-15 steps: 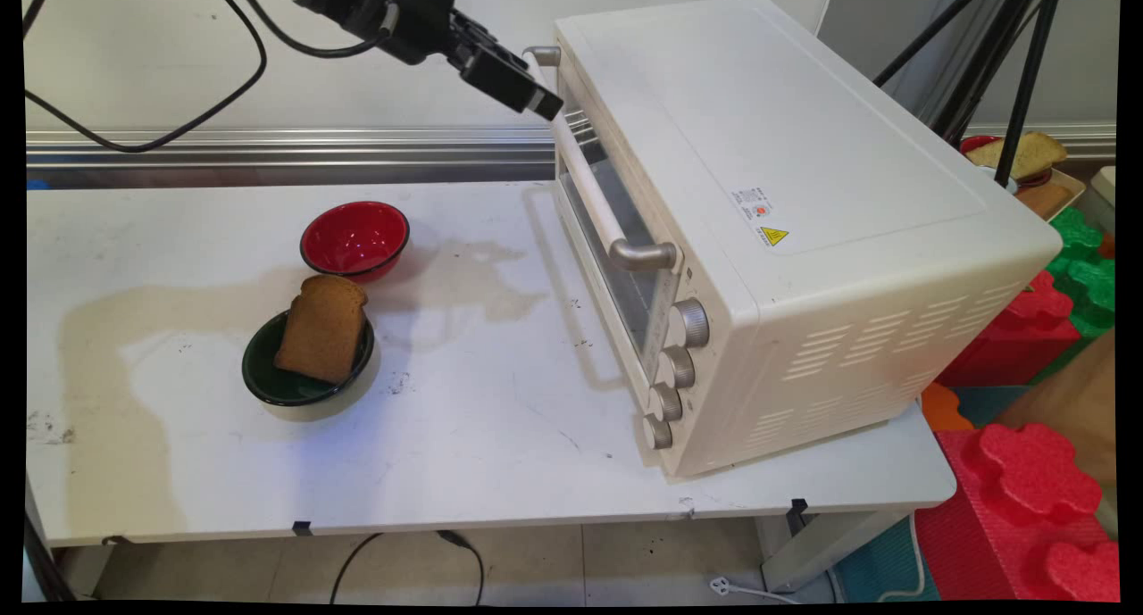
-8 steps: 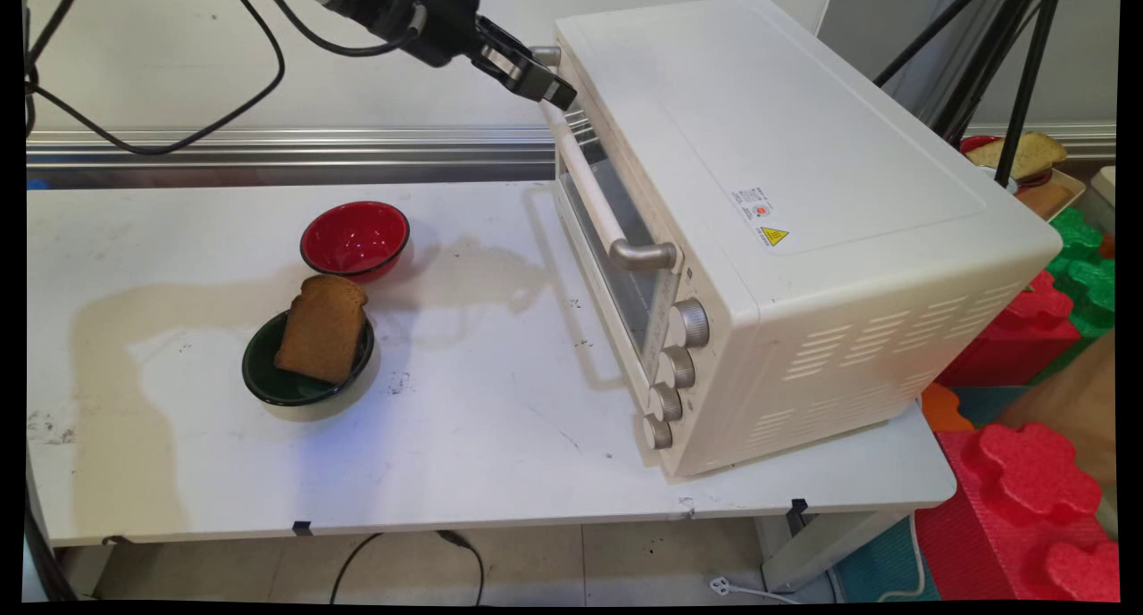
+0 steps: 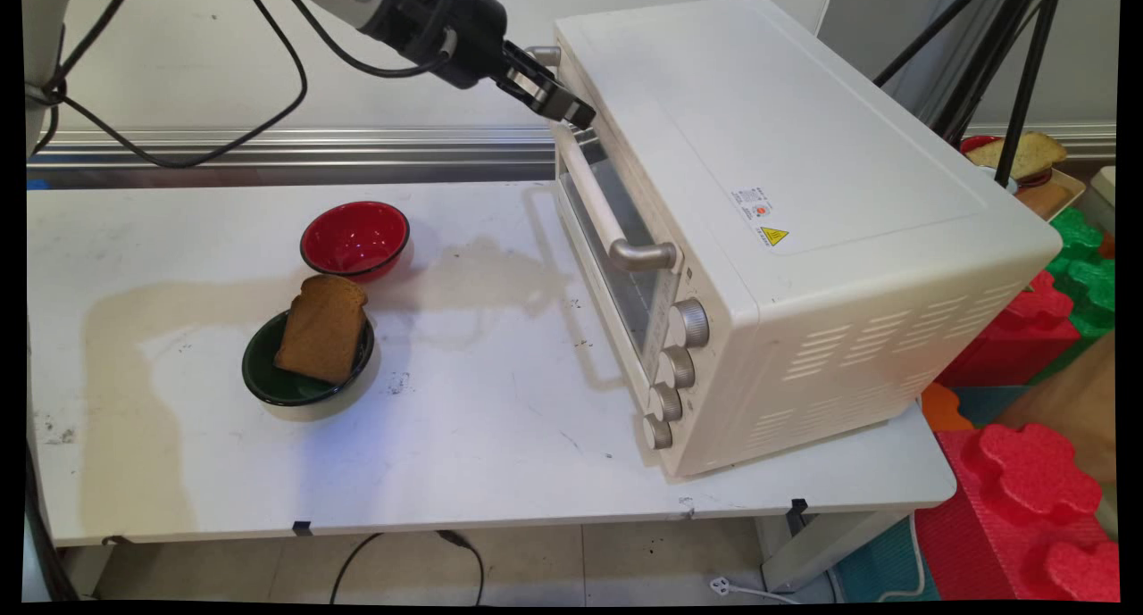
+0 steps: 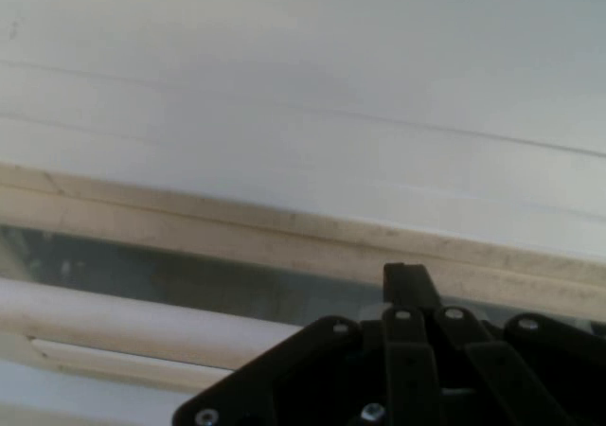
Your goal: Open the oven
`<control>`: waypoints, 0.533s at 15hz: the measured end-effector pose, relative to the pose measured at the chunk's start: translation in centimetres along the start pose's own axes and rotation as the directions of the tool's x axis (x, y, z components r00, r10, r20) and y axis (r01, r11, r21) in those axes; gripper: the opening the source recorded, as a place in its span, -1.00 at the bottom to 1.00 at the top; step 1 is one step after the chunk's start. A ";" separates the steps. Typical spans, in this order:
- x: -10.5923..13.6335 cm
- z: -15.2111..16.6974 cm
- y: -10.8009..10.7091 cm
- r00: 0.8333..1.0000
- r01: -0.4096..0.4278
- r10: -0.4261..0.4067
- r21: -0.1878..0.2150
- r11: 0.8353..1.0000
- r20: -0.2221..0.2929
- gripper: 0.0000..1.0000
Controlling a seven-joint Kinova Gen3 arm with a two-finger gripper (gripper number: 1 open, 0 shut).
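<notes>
Oven (image 3: 786, 195) door's far top corner hidden by gripper (image 3: 571, 115).

A pale wall (image 3: 179, 62) stands behind the white surface (image 3: 446, 454), with a metal rail (image 3: 268, 146) running along its foot. The floor (image 3: 223, 570) below is tiled in light squares, and a black cord (image 3: 406, 552) trails over it. To the right lie red foam blocks (image 3: 1027, 499) and green ones (image 3: 1085, 258), and black tripod legs (image 3: 1018, 70) rise at the upper right.
</notes>
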 end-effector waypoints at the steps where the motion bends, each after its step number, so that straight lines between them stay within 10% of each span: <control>1: -0.1 0.4 0.0 1.000 0.002 -0.002 -0.003 1.000 0.003 -1.00; 8: -0.9 2.3 0.1 0.999 0.015 -0.015 -0.009 1.000 0.029 -1.00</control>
